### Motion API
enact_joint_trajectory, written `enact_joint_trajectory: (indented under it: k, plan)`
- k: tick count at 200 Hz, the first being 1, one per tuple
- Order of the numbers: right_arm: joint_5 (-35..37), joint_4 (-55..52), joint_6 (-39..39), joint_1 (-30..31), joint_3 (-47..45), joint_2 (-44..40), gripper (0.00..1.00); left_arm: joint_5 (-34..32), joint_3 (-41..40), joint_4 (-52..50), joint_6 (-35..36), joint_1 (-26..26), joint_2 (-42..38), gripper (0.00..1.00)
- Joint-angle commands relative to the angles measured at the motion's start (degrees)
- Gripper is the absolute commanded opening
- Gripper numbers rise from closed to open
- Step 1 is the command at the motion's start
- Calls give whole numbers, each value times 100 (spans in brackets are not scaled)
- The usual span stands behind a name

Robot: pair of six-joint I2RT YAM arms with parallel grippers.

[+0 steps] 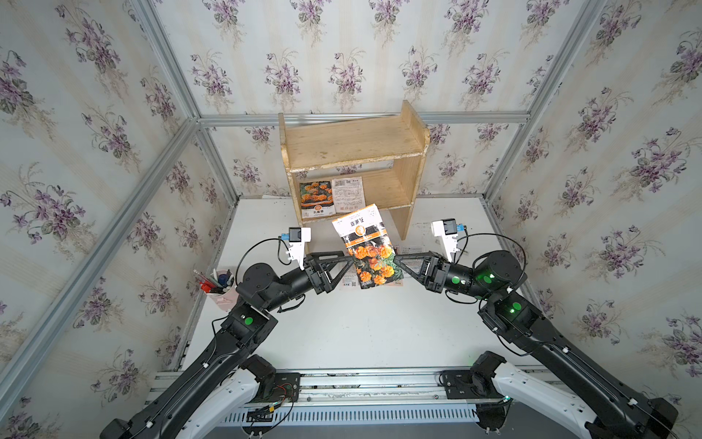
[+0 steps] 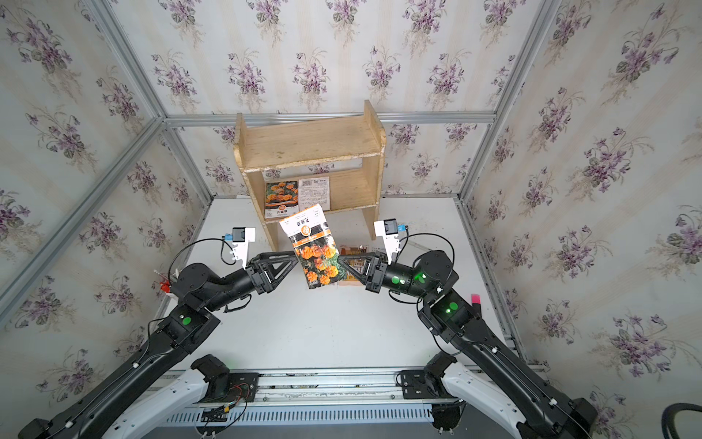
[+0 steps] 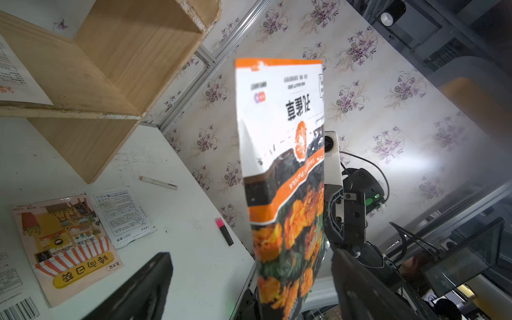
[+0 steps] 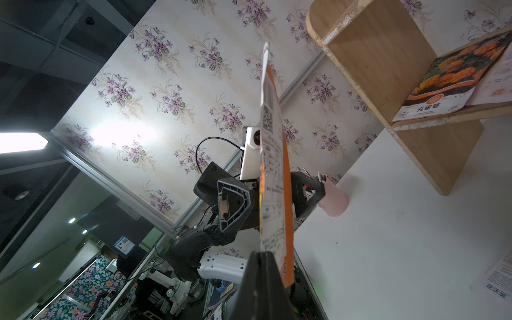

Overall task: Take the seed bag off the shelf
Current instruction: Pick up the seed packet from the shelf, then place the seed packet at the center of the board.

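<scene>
Wallpaper (image 1: 342, 57) of purple flowers backs the shelf (image 1: 353, 152) on the white table (image 1: 361, 334).

A seed bag (image 3: 282, 166) with orange flowers hangs in the air between the two dark fingers (image 3: 144, 285) of the right pincer (image 3: 250, 253). The wooden shelf (image 3: 91, 69) stands on the white bench (image 3: 194, 199).

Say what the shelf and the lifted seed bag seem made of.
The shelf: pale unpainted wood, matt, possibly veneered board; grain shows and the edges are chipped white. The seed bag: thin glossy printed film or coated paper, unclear which; light glares off its white panel, and it looks sheet-thin edge-on.
</scene>
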Motion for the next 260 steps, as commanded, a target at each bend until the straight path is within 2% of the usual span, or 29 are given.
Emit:
enact_joint_trajectory:
  k: [1, 48, 88, 168, 195, 224, 260]
  plan:
    - [195, 336, 10, 24, -30, 11, 0, 87, 19, 519, -130, -60, 26, 79]
    - [218, 337, -16, 33, -30, 40, 0, 203, 77, 669, -236, -128, 218, 52]
    - [222, 307, -34, 32, -47, 16, 0, 234, 76, 747, -264, -146, 309, 53]
    - [384, 212, -128, 37, -157, 19, 0, 288, 198, 507, -226, -150, 233, 21]
    - [498, 48, -226, 33, -161, -43, 0, 158, 272, -15, -29, -150, 86, 8]
    - [549, 42, -245, 33, -212, -52, 0, 9, 493, -823, 259, -150, -18, 0]
    - [642, -59, -359, 34, -211, 63, 21, -271, 1095, -2618, 911, -150, -17, 0]
